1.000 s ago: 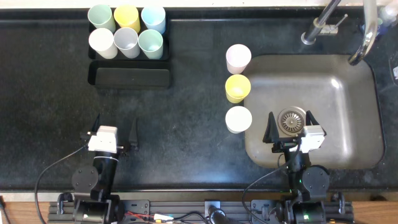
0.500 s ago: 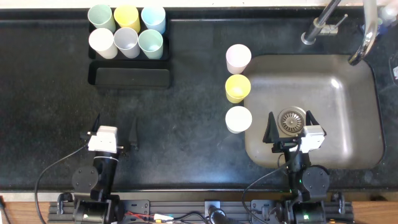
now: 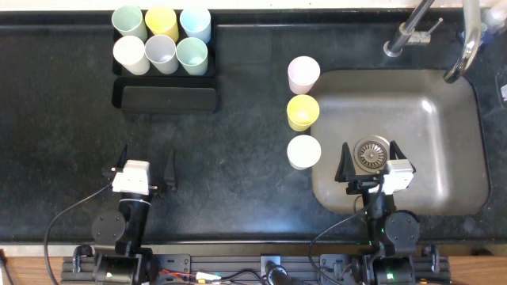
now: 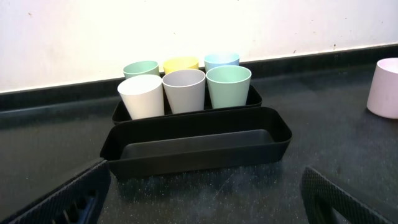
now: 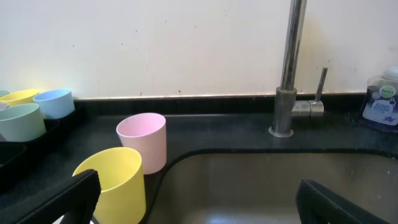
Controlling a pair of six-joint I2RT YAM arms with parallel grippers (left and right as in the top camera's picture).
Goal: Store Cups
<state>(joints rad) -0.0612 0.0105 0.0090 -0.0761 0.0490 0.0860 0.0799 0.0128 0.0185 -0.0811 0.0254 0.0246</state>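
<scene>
A pink cup [image 3: 303, 73], yellow cup [image 3: 303, 111] and white cup [image 3: 303, 150] line the sink's [image 3: 428, 119] left edge at centre, awaiting the empty black tray [image 3: 166, 99] at upper left, while the left end effector [image 3: 147, 163] and right end effector [image 3: 369, 157] sit wide open and empty near the bottom.

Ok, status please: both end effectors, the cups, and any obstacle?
Left end effector open, empty. Right end effector open, empty, above sink. Pink cup, yellow cup, white cup loose beside sink. Front tray empty; no obstacle seen.
</scene>
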